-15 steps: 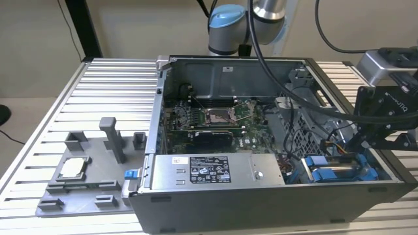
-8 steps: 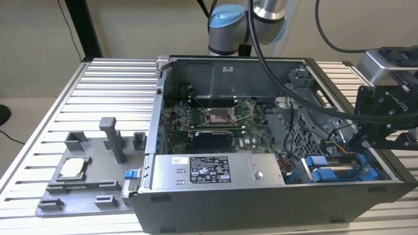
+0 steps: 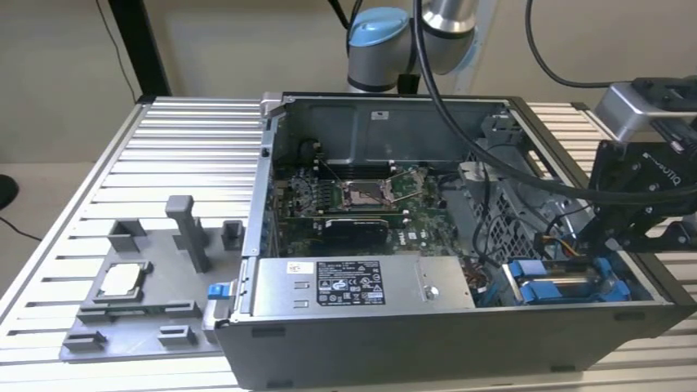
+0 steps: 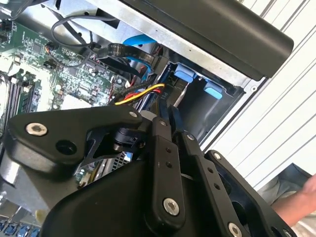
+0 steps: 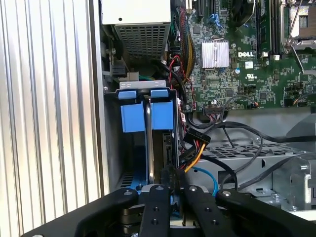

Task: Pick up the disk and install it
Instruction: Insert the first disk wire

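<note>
The disk (image 3: 557, 287) stands on edge in the drive bay at the case's front corner, on the exterior view's right. Its blue bracket tabs (image 5: 148, 114) flank a thin silver edge in the first wrist view, and the tabs (image 4: 195, 81) also show in the second wrist view. My gripper (image 3: 605, 245) hangs right over the bay. Its black fingers (image 5: 158, 202) are drawn together at the disk's end opposite the tabs, with blue plastic just beneath them. I cannot tell whether they pinch the bracket or only rest on it.
The open computer case (image 3: 273, 163) holds a motherboard (image 3: 360, 196), a silver power supply box (image 3: 338, 282) and loose cables (image 5: 195, 148) beside the bay. A grey fixture (image 3: 142, 302) with a small square chip lies at the exterior view's left. A person's hand (image 4: 301, 197) shows outside the case.
</note>
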`<state>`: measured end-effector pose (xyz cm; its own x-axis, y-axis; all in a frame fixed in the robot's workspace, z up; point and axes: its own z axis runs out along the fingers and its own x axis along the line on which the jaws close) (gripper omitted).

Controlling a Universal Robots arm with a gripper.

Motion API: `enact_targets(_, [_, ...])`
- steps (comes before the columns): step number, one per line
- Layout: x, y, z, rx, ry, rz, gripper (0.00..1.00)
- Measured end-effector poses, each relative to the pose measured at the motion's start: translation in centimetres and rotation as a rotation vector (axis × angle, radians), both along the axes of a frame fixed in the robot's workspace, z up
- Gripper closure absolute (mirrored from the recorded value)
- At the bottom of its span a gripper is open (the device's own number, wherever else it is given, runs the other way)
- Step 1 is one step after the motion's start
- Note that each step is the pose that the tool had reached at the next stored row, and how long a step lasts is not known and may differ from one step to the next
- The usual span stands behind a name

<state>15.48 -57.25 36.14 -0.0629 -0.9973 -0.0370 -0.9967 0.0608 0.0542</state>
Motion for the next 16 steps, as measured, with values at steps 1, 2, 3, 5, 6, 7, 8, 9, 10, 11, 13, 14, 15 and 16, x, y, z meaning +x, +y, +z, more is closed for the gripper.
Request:
enact_targets(1, [0.0, 0.0, 0.0, 0.0, 0.0, 0.0, 0.0])
enact_targets(2, [0.06, 0.0, 0.02, -0.0004, 0.0, 0.0, 0.0])
enact_targets(3, [0.23, 0.0, 0.02, -0.0004, 0.0, 0.0, 0.0])
enact_targets(5, [0.92, 0.01, 0.0, -0.0001, 0.0, 0.0, 0.0])
enact_targets(6, [1.35, 0.01, 0.0, -0.0002, 0.0, 0.0, 0.0])
enact_targets(7, [1.8, 0.01, -0.02, 0.0, 0.0001, 0.0, 0.0])
enact_targets(8, [2.2, 0.01, -0.04, 0.0, 0.0004, 0.0, 0.0])
enact_targets(9, [2.46, 0.02, -0.06, -0.0002, 0.0012, 0.0, 0.0])
enact_targets(10, [2.64, 0.02, -0.09, 0.0, 0.0022, 0.0, 0.0])
enact_targets(11, [2.77, 0.02, -0.13, 0.0001, 0.0039, 0.0, 1.0])
enact_targets(13, [2.94, 0.02, -0.15, -0.0001, 0.0226, 0.0, 1.0])
enact_targets(14, [2.98, 0.02, -0.16, 0.0, 0.0401, 0.0, 1.0])
enact_targets(15, [3.03, 0.02, -0.16, 0.0, 0.058, 0.0, 1.0])
enact_targets(16, [3.08, 0.02, -0.15, -0.0001, 0.0755, 0.0, 1.0])
